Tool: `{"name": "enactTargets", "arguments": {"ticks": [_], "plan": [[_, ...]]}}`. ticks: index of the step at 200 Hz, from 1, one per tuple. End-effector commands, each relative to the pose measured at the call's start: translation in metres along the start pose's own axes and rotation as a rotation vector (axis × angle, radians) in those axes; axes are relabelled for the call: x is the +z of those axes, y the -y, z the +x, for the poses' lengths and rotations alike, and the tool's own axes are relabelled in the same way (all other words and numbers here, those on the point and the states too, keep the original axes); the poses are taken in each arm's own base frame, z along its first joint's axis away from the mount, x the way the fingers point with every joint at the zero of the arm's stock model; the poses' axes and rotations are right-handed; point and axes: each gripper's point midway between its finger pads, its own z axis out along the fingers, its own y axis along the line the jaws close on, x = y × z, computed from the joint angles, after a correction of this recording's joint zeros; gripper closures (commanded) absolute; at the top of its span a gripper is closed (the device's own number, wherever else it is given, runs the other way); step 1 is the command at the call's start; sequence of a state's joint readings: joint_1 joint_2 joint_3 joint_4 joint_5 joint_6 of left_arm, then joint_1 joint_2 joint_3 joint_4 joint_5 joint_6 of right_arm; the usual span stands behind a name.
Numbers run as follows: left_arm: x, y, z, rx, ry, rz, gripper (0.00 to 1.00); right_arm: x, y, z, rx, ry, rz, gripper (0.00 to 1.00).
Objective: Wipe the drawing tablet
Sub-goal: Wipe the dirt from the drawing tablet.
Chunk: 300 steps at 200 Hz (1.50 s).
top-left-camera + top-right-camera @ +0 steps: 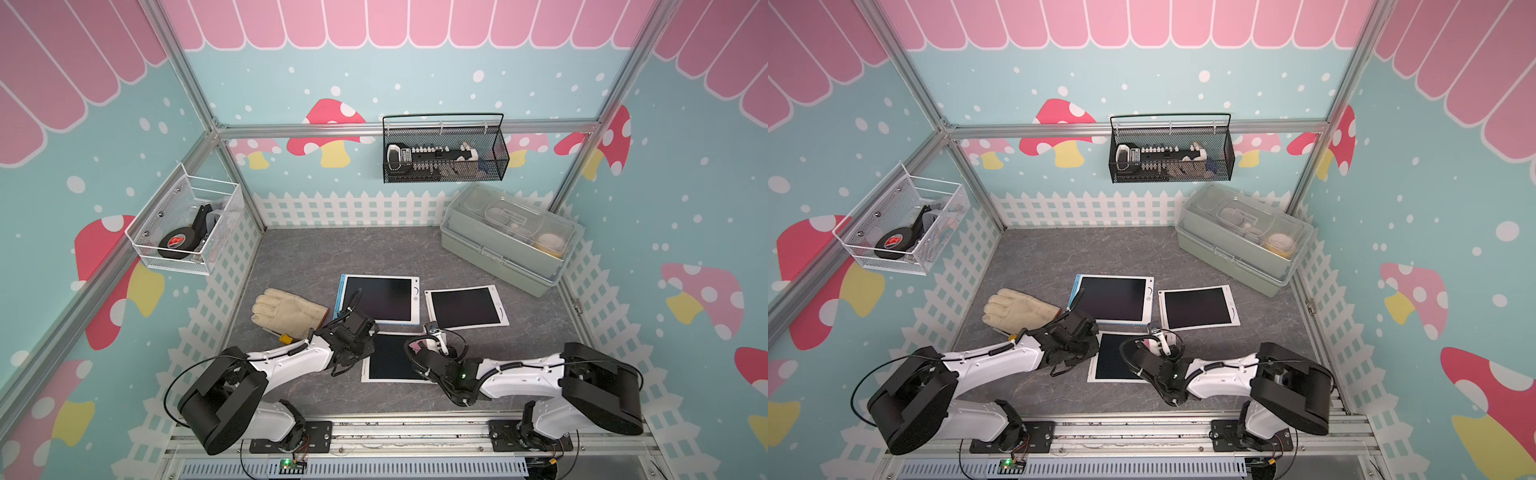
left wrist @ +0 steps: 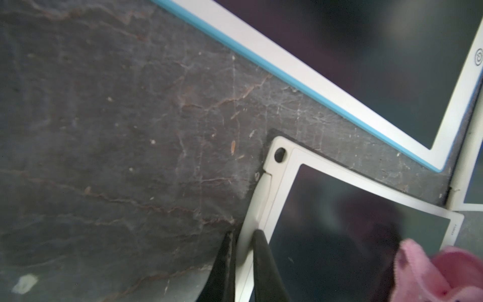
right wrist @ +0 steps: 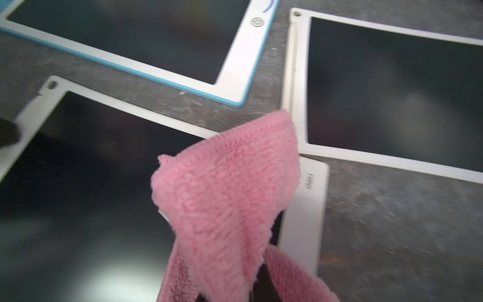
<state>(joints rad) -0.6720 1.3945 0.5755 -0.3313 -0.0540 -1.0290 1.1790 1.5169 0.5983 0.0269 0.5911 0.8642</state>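
The near drawing tablet point(image 1: 390, 359), white-framed with a dark screen, lies flat between both arms. My left gripper point(image 2: 244, 232) is shut on its white side frame point(image 2: 264, 198), one finger on each side of the edge. My right gripper point(image 3: 258, 287) is shut on a fluffy pink cloth point(image 3: 227, 188), which hangs over the tablet's far right corner point(image 3: 311, 188) and hides the fingers. In both top views the cloth point(image 1: 1148, 344) shows only as a pink bit by the right wrist. A blue-edged tablet point(image 1: 380, 299) and another white tablet point(image 1: 465, 307) lie just behind.
A cream work glove point(image 1: 286, 309) lies left of the tablets, with a yellow-handled tool point(image 1: 286, 338) by it. A lidded clear-top box point(image 1: 507, 241) stands at the back right. A black mesh basket point(image 1: 444, 153) and a white wire basket point(image 1: 187, 224) hang on the walls.
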Motion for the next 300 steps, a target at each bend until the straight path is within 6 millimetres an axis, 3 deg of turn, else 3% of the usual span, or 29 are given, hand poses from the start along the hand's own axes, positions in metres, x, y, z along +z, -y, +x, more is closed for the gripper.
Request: {"name": "enactTargets", "arguments": {"ticks": [1,33,50,70,101,118,134,153,170,188,204,236,254,273,300], "plan": [[0.009,-0.103,0.071,0.027,-0.246,-0.347,0.88,0.003,-0.019,-0.003,0.043,0.005,-0.058,1.0],[0.009,-0.105,0.071,0.025,-0.247,-0.353,0.88,-0.008,0.079,0.029,0.189,-0.047,0.154,1.0],[0.008,-0.105,0.071,0.029,-0.246,-0.353,0.88,-0.022,0.101,0.036,0.182,-0.051,0.189,1.0],[0.008,-0.105,0.071,0.031,-0.244,-0.35,0.88,-0.022,0.077,0.03,0.135,-0.067,0.103,1.0],[0.008,-0.103,0.071,0.031,-0.25,-0.348,0.88,-0.026,-0.001,-0.006,-0.002,0.009,-0.015,1.0],[0.01,-0.103,0.071,0.033,-0.251,-0.349,0.88,-0.019,-0.022,-0.005,-0.015,-0.017,-0.041,1.0],[0.01,-0.101,0.07,0.032,-0.25,-0.347,0.88,-0.015,-0.007,0.008,-0.006,-0.032,0.005,1.0],[0.01,-0.1,0.07,0.029,-0.248,-0.342,0.89,-0.02,0.04,0.031,0.05,-0.04,0.079,1.0],[0.009,-0.1,0.07,0.032,-0.249,-0.339,0.88,-0.036,0.073,0.039,0.071,-0.02,0.133,1.0],[0.008,-0.102,0.071,0.031,-0.249,-0.341,0.88,-0.043,0.077,0.035,0.068,0.003,0.109,1.0],[0.009,-0.102,0.071,0.032,-0.25,-0.34,0.88,-0.037,0.049,0.026,0.036,0.0,0.03,1.0],[0.01,-0.099,0.072,0.033,-0.251,-0.318,0.88,-0.008,-0.059,0.015,-0.019,-0.057,-0.186,1.0],[0.01,-0.095,0.071,0.034,-0.249,-0.294,0.89,0.006,-0.093,0.01,0.041,-0.054,-0.27,1.0],[0.01,-0.091,0.069,0.031,-0.241,-0.275,0.88,0.016,-0.083,0.006,0.108,-0.063,-0.256,1.0],[0.008,-0.094,0.069,0.021,-0.236,-0.273,0.88,0.018,-0.011,0.013,0.204,-0.072,-0.128,1.0]]}}
